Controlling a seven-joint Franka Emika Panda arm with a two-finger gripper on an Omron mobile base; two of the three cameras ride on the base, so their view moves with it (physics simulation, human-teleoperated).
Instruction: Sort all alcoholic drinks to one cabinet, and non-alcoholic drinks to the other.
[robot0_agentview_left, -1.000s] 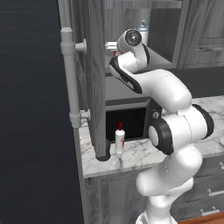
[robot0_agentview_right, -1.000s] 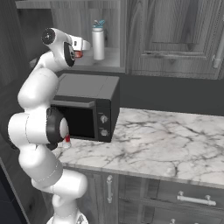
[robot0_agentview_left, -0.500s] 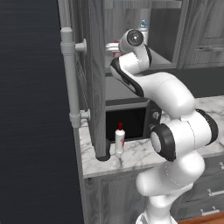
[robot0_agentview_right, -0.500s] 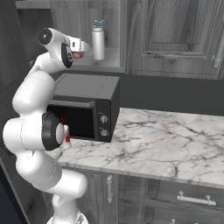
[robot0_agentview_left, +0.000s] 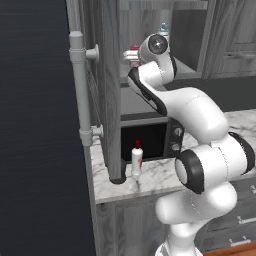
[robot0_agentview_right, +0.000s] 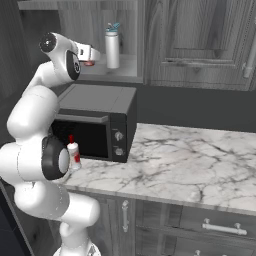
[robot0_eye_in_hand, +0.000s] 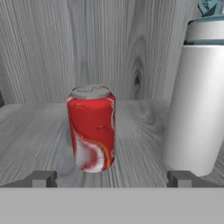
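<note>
A red soda can (robot0_eye_in_hand: 92, 127) stands upright on the wooden shelf of the open cabinet, free of my open gripper (robot0_eye_in_hand: 114, 179), whose fingertips (robot0_eye_in_hand: 43, 178) sit wide apart just short of it. Right of the can stands the pale-grey bottle (robot0_eye_in_hand: 199, 100) with a light-blue cap. From the right base view, the gripper (robot0_agentview_right: 88, 53) is at the shelf's front edge by the can (robot0_agentview_right: 90, 63) and the bottle (robot0_agentview_right: 112, 47). A small white bottle with a red cap (robot0_agentview_right: 74, 153) (robot0_agentview_left: 136, 159) stands on the counter in front of the microwave.
A black microwave (robot0_agentview_right: 100, 122) sits under the open shelf on the marble counter (robot0_agentview_right: 190, 165). The open cabinet door (robot0_agentview_left: 106, 80) with its long handle (robot0_agentview_left: 80, 90) hangs left of the arm. A closed cabinet (robot0_agentview_right: 200, 35) is to the right.
The hand has drawn back a little from the shelf, away from the can. The can and the grey bottle stay where they were, and the jaws stay open.
</note>
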